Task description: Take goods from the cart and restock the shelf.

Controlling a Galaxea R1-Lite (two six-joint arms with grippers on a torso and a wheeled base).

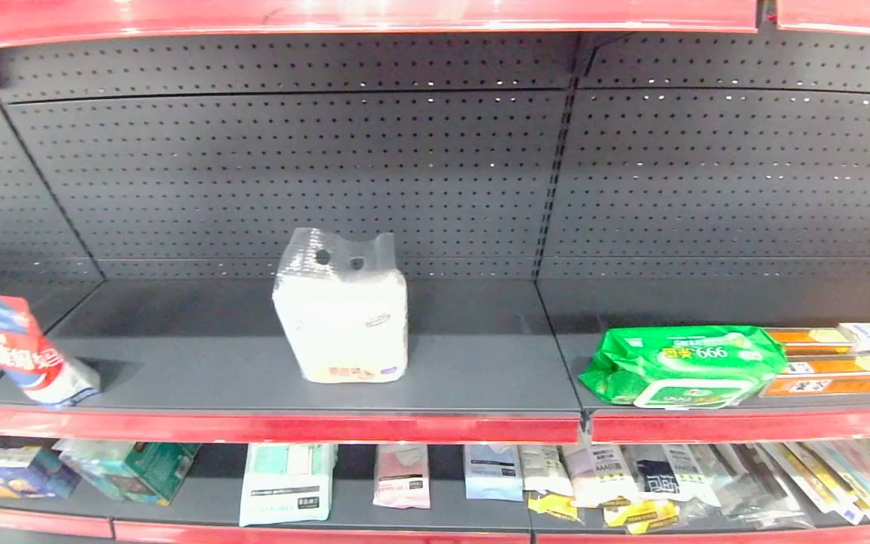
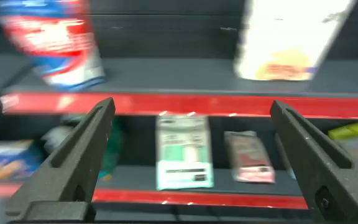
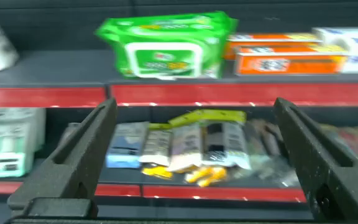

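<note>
Backdrop: dark pegboard behind the grey shelf (image 1: 254,363), red along its front edge.
Tissue pack (image 1: 344,321): white, upright, mid-shelf.
Pouch (image 1: 23,351): red-and-blue, leaning at the shelf's left end.
Wipes (image 1: 680,363): green, right section, just beside orange boxes (image 1: 828,374).
Left gripper (image 2: 192,106): fingers spread, empty, seemingly level with the shelf's front edge.
Right gripper (image 3: 196,102): fingers spread, empty, facing the shelf front near the wipes.

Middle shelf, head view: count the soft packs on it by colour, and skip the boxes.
white tissue pack: 1
green wipes pack: 1
red, white and blue bag: 1
Total: 3
</note>
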